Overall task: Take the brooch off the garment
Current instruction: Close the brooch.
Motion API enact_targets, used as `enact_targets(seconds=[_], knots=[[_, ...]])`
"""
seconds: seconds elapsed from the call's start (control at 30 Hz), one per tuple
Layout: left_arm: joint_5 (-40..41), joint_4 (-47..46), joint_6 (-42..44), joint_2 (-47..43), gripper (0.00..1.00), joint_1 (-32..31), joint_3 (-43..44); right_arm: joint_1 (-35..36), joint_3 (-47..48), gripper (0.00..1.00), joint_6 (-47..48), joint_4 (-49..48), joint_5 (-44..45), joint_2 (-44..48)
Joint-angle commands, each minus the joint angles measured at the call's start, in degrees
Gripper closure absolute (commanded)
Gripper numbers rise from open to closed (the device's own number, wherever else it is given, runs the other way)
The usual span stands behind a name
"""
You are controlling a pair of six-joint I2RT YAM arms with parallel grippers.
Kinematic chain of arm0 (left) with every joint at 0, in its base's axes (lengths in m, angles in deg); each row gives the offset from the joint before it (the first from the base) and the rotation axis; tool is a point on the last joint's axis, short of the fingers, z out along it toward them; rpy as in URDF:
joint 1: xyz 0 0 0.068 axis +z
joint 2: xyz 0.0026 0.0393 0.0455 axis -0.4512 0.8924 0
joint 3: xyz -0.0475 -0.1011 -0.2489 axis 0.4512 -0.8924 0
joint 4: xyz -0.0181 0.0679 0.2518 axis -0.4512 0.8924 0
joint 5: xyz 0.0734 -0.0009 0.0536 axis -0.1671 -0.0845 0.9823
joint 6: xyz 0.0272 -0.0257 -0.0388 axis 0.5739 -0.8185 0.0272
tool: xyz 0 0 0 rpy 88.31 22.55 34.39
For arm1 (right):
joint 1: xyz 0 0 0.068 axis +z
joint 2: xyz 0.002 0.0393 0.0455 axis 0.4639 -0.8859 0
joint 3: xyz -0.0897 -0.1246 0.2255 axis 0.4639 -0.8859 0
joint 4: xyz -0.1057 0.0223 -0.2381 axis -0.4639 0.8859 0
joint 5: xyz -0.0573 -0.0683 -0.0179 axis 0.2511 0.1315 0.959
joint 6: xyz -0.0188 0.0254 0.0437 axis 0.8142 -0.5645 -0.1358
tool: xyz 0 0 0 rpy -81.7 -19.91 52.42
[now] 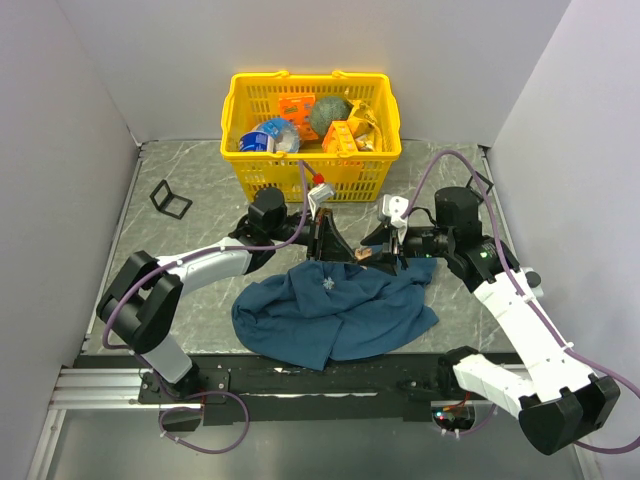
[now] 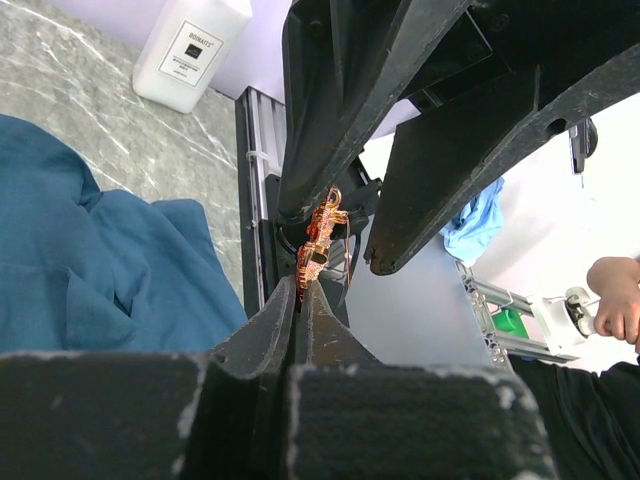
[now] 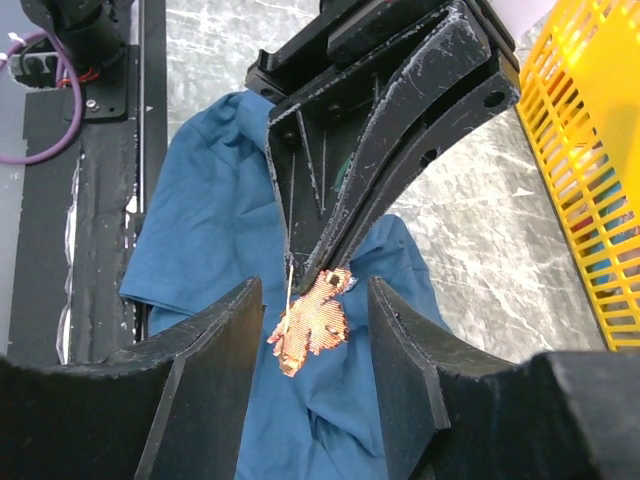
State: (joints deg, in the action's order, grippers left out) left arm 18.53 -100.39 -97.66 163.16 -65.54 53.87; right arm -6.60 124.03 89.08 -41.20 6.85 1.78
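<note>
Over the far edge of the blue cloth (image 1: 330, 310), right in the middle of the worktop (image 1: 205, 170), the two arms are meeting nose to nose. Left end effector (image 2: 300, 292) is pinching all the way shut on the brooch (image 3: 310, 325), gripping it by one end, so the little orange-red thing is sticking out past its tips. Right end effector (image 3: 312, 290) is sitting open with a finger on either side of the brooch, and from its own wrist camera neither finger is looking like it's touching it. Brooch is hanging well above the cloth; it's not touching the fabric or pinned to it. Yellow basket (image 1: 310, 78) full of odds and ends is sitting behind them at the far side.
</note>
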Motion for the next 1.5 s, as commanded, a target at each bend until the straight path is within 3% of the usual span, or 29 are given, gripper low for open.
enact_targets(seconds=[0.0, 0.37, 0.67, 1.47], knots=[[-0.78, -1.22, 1.44, -1.23, 0.99, -0.3, 2.59, 0.5, 0.72, 0.47, 0.54, -0.06, 0.82, -0.42], [0.0, 5.0, 7.4, -2.46, 0.99, -0.48, 3.47, 0.41, 4.15, 0.49, 0.8, 3.72, 1.35, -2.36], [0.89, 8.62, 10.76, -3.34, 0.99, -0.48, 4.26, 0.41, 4.41, 0.57, 1.59, 5.21, 0.91, -2.79], [2.03, 11.17, 12.52, -3.52, 0.99, -0.48, 4.97, 1.46, 3.89, 0.53, 1.95, 4.6, 4.16, -4.02]])
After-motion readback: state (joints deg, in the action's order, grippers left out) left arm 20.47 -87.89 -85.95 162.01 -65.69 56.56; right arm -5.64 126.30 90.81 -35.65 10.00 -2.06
